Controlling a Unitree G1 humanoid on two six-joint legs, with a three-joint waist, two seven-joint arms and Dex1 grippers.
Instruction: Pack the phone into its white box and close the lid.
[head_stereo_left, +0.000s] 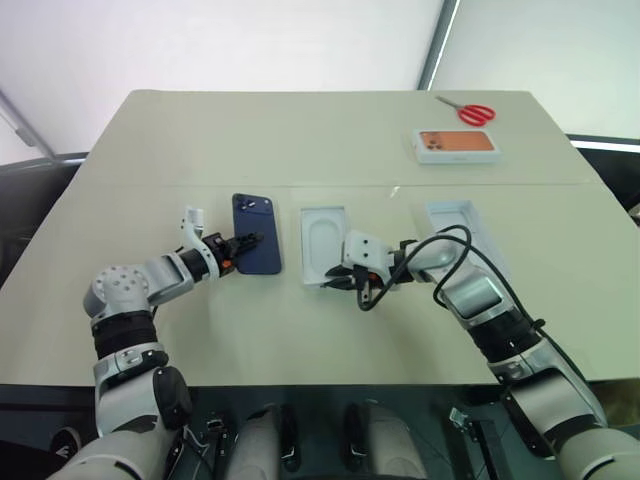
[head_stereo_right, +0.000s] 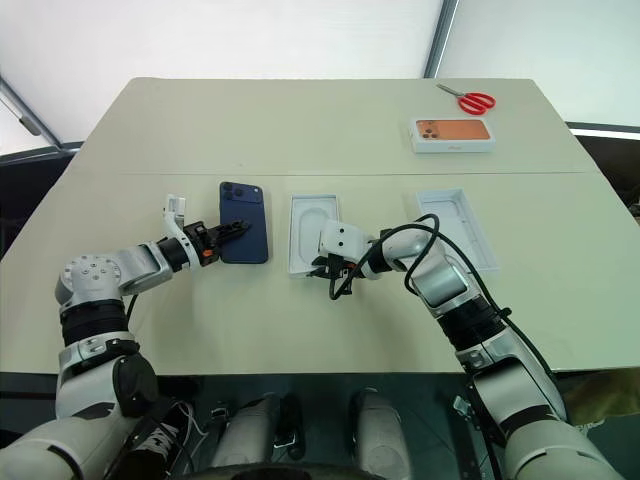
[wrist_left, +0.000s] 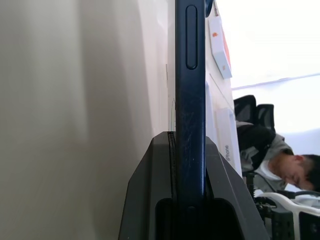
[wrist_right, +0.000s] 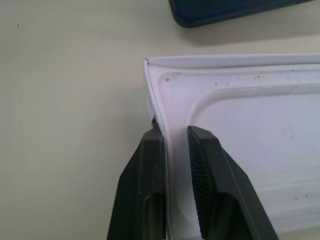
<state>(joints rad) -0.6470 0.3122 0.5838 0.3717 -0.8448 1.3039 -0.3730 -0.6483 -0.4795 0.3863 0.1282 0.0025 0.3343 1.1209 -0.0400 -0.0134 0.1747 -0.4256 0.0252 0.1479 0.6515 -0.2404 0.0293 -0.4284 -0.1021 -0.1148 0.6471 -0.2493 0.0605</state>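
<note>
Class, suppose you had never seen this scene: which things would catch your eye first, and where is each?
First, the dark navy phone, pinched at its left edge by the left gripper left of centre on the table. Next, the right gripper, its fingers astride the near wall of the white box at centre. Far right lie red-handled scissors beside a box with an orange phone picture.

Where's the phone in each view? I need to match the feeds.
Left eye: phone left of centre, in left gripper.
Right eye: left of centre.
Left wrist: edge-on between the fingers.
Right wrist: beyond the tray's corner.
Landmark: recessed tray beside the phone.
</note>
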